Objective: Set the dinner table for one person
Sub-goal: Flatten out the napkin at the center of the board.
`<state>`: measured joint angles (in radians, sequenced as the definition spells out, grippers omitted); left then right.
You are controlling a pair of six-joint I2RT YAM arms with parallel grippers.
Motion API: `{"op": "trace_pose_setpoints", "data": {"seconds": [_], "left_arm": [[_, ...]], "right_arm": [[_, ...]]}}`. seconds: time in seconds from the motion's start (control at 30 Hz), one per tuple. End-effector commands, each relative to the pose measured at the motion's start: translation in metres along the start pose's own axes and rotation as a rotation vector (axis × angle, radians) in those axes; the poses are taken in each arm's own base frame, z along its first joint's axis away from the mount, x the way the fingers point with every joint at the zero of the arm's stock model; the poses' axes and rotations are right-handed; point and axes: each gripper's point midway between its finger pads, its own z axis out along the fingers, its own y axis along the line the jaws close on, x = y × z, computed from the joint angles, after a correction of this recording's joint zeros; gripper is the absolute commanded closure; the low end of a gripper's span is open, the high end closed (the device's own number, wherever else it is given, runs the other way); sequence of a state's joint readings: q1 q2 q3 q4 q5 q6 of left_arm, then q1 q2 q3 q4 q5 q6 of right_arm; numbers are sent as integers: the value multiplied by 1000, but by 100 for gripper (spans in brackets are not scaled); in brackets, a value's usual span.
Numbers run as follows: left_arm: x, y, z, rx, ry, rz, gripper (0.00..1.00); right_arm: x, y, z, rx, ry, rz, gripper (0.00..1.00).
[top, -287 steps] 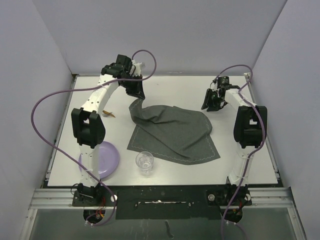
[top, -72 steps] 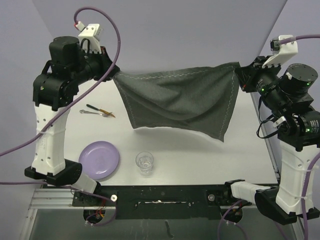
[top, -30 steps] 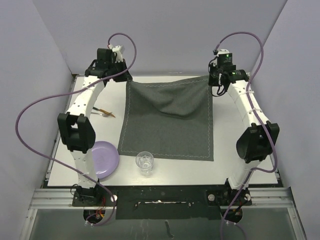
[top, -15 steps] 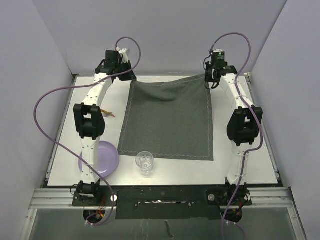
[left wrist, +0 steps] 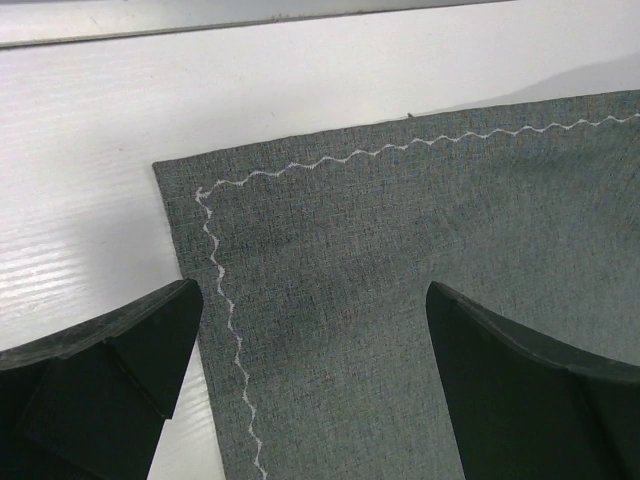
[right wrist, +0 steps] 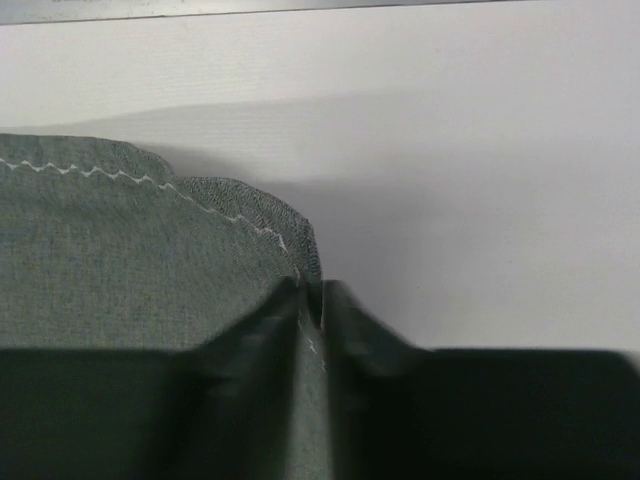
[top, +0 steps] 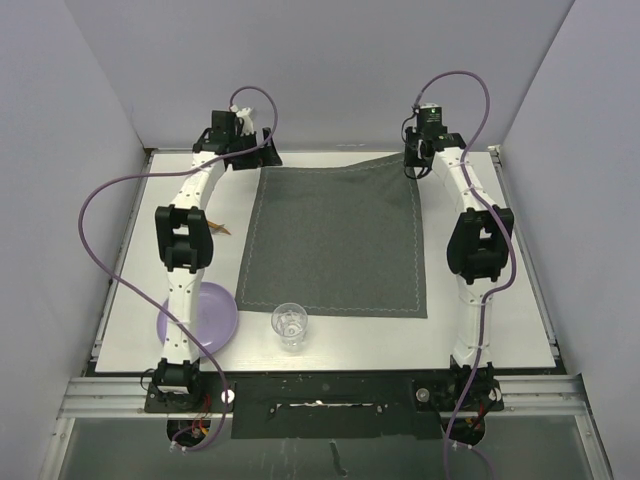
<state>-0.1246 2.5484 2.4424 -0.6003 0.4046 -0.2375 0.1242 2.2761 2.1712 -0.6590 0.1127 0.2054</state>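
Grey placemat (top: 335, 240) (zigzag-stitched) — white dinner table (top: 380, 342)

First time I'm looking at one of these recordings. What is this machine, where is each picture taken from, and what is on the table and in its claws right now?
These are two robot arms bolted at the near edge of a white dinner table. Each ends in a two-finger gripper. The wide picture comes from a fixed camera above and behind the arms. The two close-ups come from cameras on the wrists, looking past each arm's own fingers. A dark grey placemat lies spread on the table, its far right corner still held up, with a purple plate beside its near left corner and a clear glass at its near edge. The left gripper stands open over the mat's far left corner, holding nothing. The right gripper pinches the far right corner, which is bunched up.
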Motion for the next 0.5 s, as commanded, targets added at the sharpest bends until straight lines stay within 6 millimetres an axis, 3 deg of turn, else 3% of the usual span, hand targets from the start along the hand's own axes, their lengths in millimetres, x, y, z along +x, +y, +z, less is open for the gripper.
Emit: {"op": "trace_pose_setpoints", "data": {"seconds": [0.0,0.07,0.13,0.3,0.47], "left_arm": [[-17,-1,6,29,-59,3,3],[-19,-2,3,25,-62,4,3],[-21,-4,-3,19,-67,6,3],[-30,-14,-28,0,-93,6,3],[-29,-35,-64,-1,-127,-5,3]], "right_arm": [[-28,-7,-10,25,-90,-8,55],[-23,-6,-12,26,-89,-10,28],[-27,-7,-21,34,-114,-8,18],[-35,0,-47,23,-141,-3,14],[-31,20,-91,-30,-162,15,18]]}}
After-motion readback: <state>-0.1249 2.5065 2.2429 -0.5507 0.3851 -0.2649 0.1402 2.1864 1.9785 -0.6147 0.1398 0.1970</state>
